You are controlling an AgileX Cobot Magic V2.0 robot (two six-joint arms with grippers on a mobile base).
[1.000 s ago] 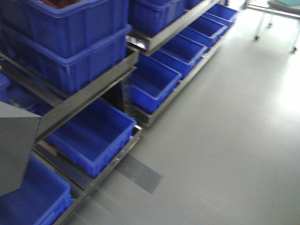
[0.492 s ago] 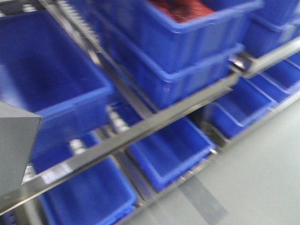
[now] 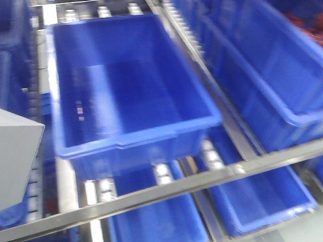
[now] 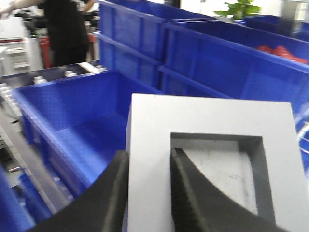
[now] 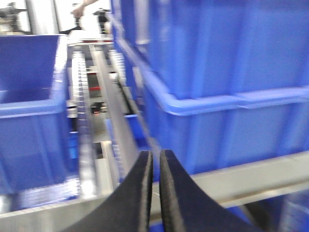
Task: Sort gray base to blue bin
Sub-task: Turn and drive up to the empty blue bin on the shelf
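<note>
The left gripper (image 4: 148, 157) pinches one wall of the gray block (image 4: 207, 121), the right gripper (image 5: 155, 159) is clenched on nothing, and the front view has swung round onto an empty blue bin (image 3: 121, 142) just beyond the held block, so the drop looks close.

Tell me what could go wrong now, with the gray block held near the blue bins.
1. The left end effector pinches the gray base by one wall only, one finger inside its recess, so it could twist or slip.
2. In the blurred front view the base seems beside the blue bin, not over it. An early release might hit the rim.
3. The right end effector, shut and empty, hangs near the metal rail and could bump it.
</note>
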